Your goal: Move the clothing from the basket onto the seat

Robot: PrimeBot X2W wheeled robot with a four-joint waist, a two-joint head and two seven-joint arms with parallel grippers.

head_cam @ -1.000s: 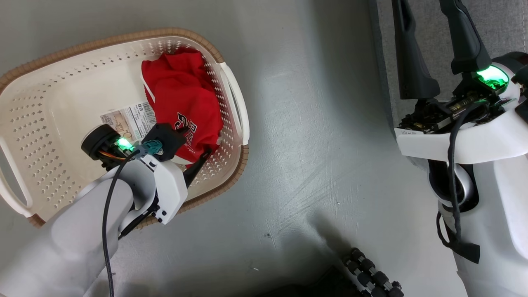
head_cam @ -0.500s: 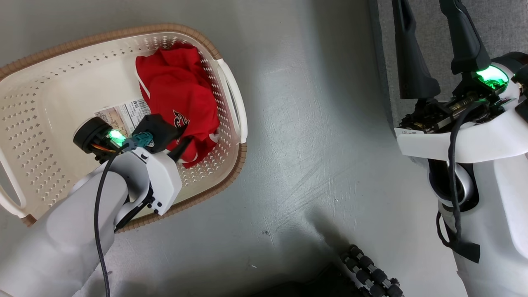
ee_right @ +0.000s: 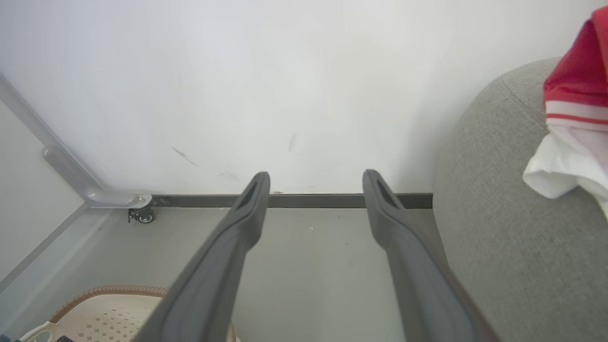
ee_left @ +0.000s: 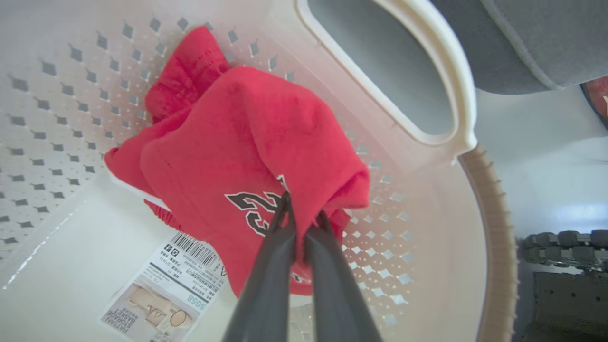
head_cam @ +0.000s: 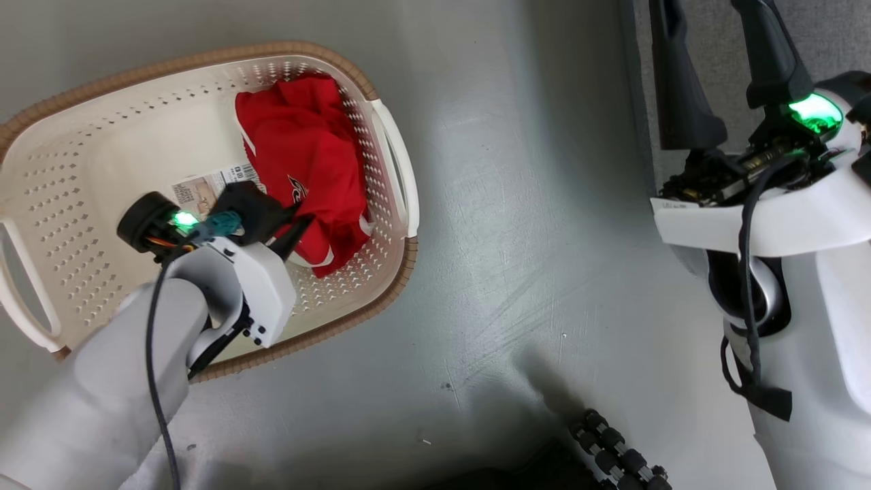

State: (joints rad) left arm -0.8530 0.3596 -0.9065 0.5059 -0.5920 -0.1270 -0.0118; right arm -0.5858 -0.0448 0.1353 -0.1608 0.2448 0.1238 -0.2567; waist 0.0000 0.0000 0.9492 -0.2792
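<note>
**Head view.** We see the left forearm (head_cam: pixel 102 381) rising from the lower left and crossing the near rim of the basket (head_cam: pixel 88 136). The wrist is bent so that the left gripper (head_cam: pixel 299 228) points up and to the right into the garment (head_cam: pixel 306 170). Its fingers are drawn together on the red cloth beside the logo. The garment lies in the right end of the basket, against the wall under the right handle (head_cam: pixel 403 170). Its long axis runs from the far rim toward the near rim, across the basket's own long axis, which runs left to right. The wrist partly covers the label (head_cam: pixel 204 187) on the basket bottom. The basket stands on the floor (head_cam: pixel 510 204). The right gripper (head_cam: pixel 722 61) is at the upper right with its fingers pointing up the view over the edge of the sofa (head_cam: pixel 837 41).

**Left wrist view.** Here we see the pinch itself. The two tips of the left gripper (ee_left: pixel 303 209) are clamped on a fold of the garment (ee_left: pixel 247 142) at the black-and-white logo, with red cloth caught between them. The garment is heaped against the perforated wall (ee_left: pixel 403 228). The barcode label (ee_left: pixel 166 285) lies just beside its lower edge. The handle (ee_left: pixel 456 95) and the sofa (ee_left: pixel 522 38) show at the upper right.

**Right wrist view.** The fingers of the right gripper (ee_right: pixel 317 176) stand wide apart with nothing between them, aimed at the foot of the wall (ee_right: pixel 285 71). The jersey (ee_right: pixel 570 109), red with a white sleeve, rests on the rounded sofa (ee_right: pixel 498 237) at the right edge. The basket rim (ee_right: pixel 109 289) shows at the lower left.
</note>
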